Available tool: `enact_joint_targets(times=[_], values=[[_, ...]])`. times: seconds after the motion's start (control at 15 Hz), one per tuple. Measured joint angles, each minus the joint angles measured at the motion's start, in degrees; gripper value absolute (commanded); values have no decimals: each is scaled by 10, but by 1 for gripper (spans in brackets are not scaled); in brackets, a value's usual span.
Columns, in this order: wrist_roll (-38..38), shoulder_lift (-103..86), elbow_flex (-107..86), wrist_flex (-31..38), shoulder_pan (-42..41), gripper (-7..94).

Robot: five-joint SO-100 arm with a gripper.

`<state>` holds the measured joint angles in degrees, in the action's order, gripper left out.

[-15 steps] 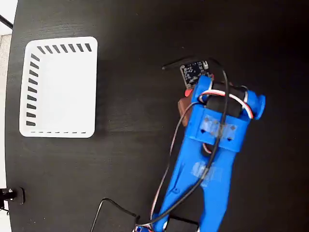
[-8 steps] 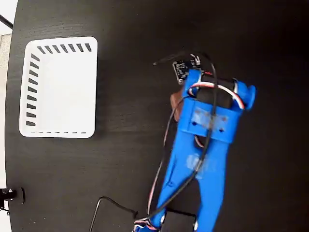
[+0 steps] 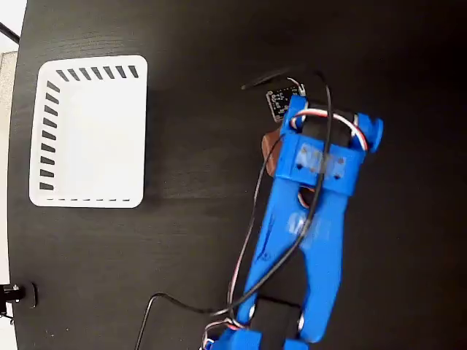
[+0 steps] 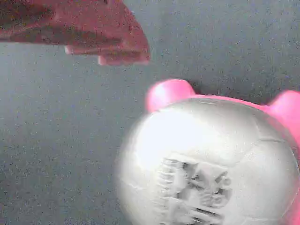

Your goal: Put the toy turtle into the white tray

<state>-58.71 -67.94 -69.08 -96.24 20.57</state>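
My blue arm reaches up from the bottom edge across the black table, with red, white and black wires trailing along it. At its upper end sits a small circuit board. Just left of my wrist a brown sliver of my gripper shows — the toy turtle lies hidden beneath me. The rest of my gripper is covered by the arm — its jaws cannot be judged. The white tray lies well apart at the left edge.

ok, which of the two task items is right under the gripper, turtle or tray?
The toy turtle: its pale shell fills the wrist view. The white tray sits far left in the fixed view.
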Motion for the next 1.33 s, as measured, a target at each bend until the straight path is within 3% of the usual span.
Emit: enact_joint_targets(times=[1.13,1.2,1.33], values=[[-14,78,-88,157,34,53],[-14,77,-96,164,36,51],[-14,76,-100,171,37,35]])
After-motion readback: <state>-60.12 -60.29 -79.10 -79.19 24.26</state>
